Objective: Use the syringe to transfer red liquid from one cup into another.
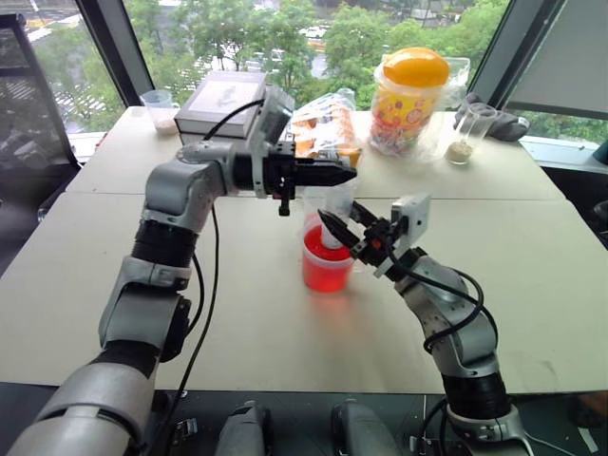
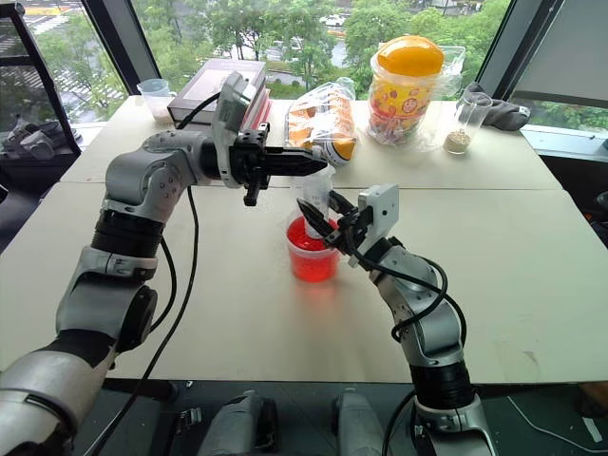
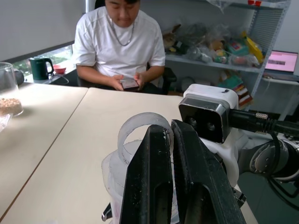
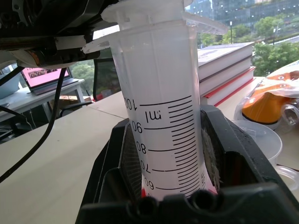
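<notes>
The clear syringe (image 4: 161, 116) stands upright with its lower end in a clear cup (image 1: 326, 266) of red liquid (image 1: 326, 273) at the table's middle. My right gripper (image 1: 344, 226) is shut on the barrel, one black finger (image 4: 124, 154) on each side of the printed scale. My left gripper (image 1: 344, 174) reaches in level from the left, above the barrel. Its fingers (image 3: 149, 177) are shut at the plunger's clear ring (image 3: 140, 128). An empty clear cup (image 4: 261, 140) stands just beyond the syringe.
Along the table's far edge sit a stack of books (image 1: 223, 100), a snack bag (image 1: 323, 123), a yellow-lidded jar (image 1: 408, 90), a glass with grains (image 1: 465, 133) and a small clear cup (image 1: 159, 103). A seated person (image 3: 119, 42) faces the table.
</notes>
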`<action>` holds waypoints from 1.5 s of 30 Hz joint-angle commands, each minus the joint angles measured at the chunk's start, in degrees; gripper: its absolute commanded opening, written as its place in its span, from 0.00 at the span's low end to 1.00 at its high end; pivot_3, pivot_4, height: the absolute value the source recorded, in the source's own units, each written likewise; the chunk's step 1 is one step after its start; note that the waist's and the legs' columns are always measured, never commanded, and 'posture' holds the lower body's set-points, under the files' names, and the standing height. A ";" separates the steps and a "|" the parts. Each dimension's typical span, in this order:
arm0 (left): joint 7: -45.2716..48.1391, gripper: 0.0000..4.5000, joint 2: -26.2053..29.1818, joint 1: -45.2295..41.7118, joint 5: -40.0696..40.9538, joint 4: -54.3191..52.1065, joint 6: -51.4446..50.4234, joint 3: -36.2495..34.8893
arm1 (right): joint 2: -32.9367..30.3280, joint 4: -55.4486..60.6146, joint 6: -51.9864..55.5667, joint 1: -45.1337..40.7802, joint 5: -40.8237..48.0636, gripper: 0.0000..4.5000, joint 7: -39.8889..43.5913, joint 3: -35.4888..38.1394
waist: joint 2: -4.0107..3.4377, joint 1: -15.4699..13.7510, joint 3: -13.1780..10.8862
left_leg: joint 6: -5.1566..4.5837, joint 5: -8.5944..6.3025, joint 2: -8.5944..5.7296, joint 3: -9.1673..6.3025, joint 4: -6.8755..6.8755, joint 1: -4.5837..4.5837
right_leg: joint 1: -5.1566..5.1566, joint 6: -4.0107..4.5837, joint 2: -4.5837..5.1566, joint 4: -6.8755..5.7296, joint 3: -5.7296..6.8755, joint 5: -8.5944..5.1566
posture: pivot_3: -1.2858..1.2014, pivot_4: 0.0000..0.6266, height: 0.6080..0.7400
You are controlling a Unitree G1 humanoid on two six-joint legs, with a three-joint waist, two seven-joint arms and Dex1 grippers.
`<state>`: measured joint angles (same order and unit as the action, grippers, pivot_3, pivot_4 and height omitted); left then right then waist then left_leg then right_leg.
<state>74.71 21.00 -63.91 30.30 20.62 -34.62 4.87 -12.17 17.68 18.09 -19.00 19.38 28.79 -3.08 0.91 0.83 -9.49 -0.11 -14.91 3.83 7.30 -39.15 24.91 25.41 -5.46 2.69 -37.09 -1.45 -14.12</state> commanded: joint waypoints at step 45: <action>-0.30 0.00 -0.26 -11.03 -0.90 10.54 10.22 -4.71 | -0.52 1.27 2.68 -0.25 2.33 0.31 1.65 -1.83 | 0.00 0.08 0.00 | 0.00 0.00 0.00 -0.01 0.00 0.00 | 0.01 -0.01 -0.01 -0.01 0.01 0.00 | 0.52 0.24 1.00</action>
<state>76.71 20.00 -70.49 29.19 31.54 -27.52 4.83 -12.36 17.69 20.73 -19.98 21.47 28.30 -1.99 0.91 0.91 -9.49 -0.11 -14.91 3.84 7.28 -39.15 24.91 25.41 -5.47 2.68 -37.10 -1.45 -14.12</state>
